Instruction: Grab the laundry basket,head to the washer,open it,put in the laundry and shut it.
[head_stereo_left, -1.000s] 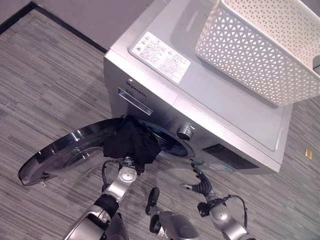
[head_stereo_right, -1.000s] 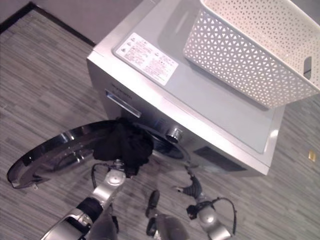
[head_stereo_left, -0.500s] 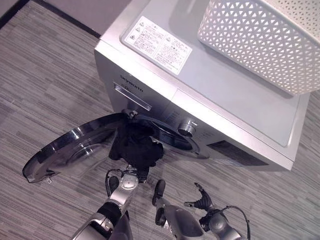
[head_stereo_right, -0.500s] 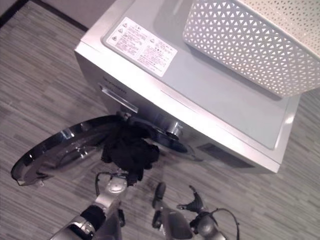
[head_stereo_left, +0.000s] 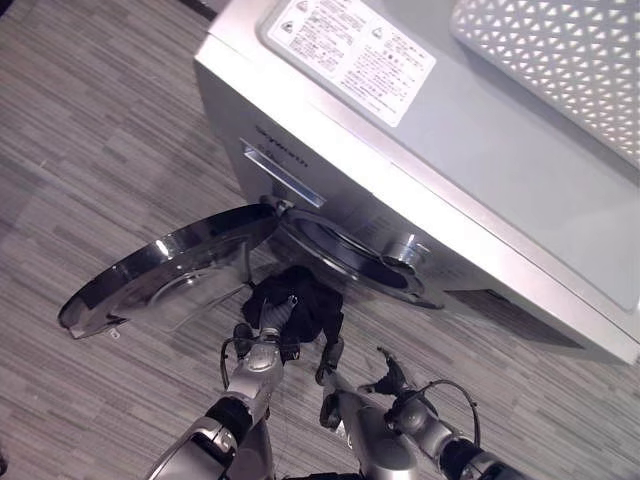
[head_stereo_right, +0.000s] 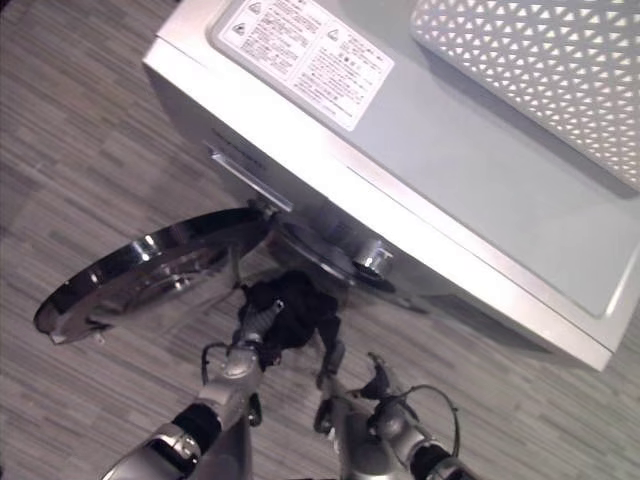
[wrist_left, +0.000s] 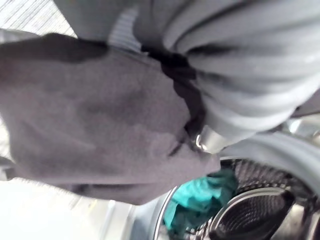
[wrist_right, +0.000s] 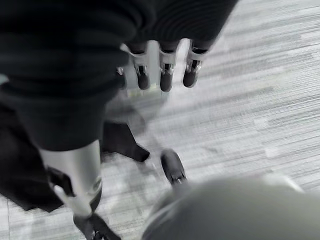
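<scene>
A: Status, near to far?

B: Right hand (head_stereo_left: 388, 378) is well above the floor (head_stereo_left: 90, 140) in front of the washer (head_stereo_left: 480, 190), fingers (wrist_right: 163, 70) straight and relaxed in its wrist view, holding nothing.

A: Left hand?

B: Left hand (head_stereo_left: 270, 325) is up just under the drum opening (head_stereo_left: 345, 255), with a black garment (head_stereo_left: 300, 305) bunched over it. Silver fingers poke up through the cloth in the eye views, but I cannot tell whether they are curled round it or straight; the left wrist view has grey-looking cloth (wrist_left: 100, 130) draped right across the hand.

A: Is the garment in the drum?

B: No. It hangs at the lower lip of the opening, outside. Past it the left wrist view looks into the drum: a teal garment (wrist_left: 200, 197) lies inside.

A: Door?

B: Round glass door (head_stereo_left: 170, 275) is swung fully open to the robot's left, hinged at the opening's left edge, standing upright.

A: Basket?

B: White perforated laundry basket (head_stereo_left: 560, 60) sits on top of the washer toward the far right, next to the white label sticker (head_stereo_left: 350, 45).
</scene>
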